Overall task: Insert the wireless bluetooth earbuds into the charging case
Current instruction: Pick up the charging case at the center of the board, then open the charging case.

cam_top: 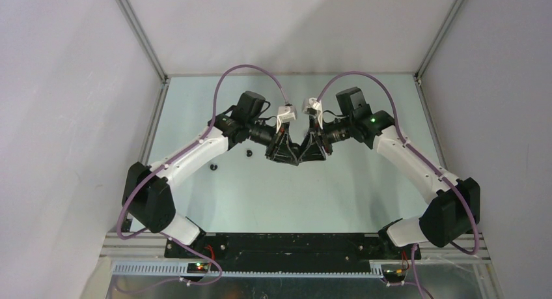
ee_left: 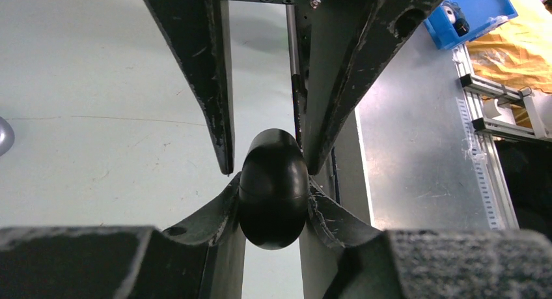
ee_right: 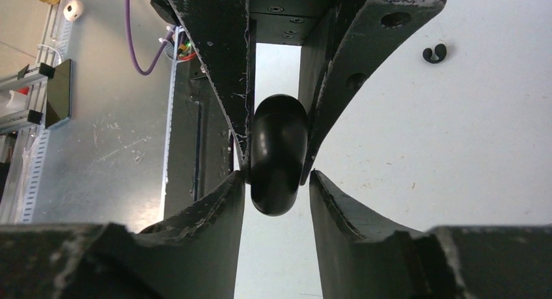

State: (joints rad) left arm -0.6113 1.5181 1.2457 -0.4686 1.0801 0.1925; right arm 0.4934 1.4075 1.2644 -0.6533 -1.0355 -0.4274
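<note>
The charging case [ee_left: 273,195] is a glossy black egg shape with a seam round its middle, and it is closed. My left gripper [ee_left: 273,187] is shut on it, a finger pressed to each side. My right gripper [ee_right: 278,178] faces it from the other side with its jaws open. One right fingertip [ee_right: 237,182] lies against the case [ee_right: 278,156] and the other stands apart from it. From above, both grippers [cam_top: 291,157] [cam_top: 306,156] meet tip to tip at mid-table and hide the case. Two tiny black earbuds [cam_top: 248,153] [cam_top: 213,167] lie on the table to the left.
A small black curled piece [ee_right: 434,53] lies on the pale table beyond the right arm's fingers. A pale grey rounded thing [ee_left: 3,136] is cut by the left wrist view's edge. A blue box [ee_left: 469,12] sits off the table, past the metal front rail [cam_top: 273,268].
</note>
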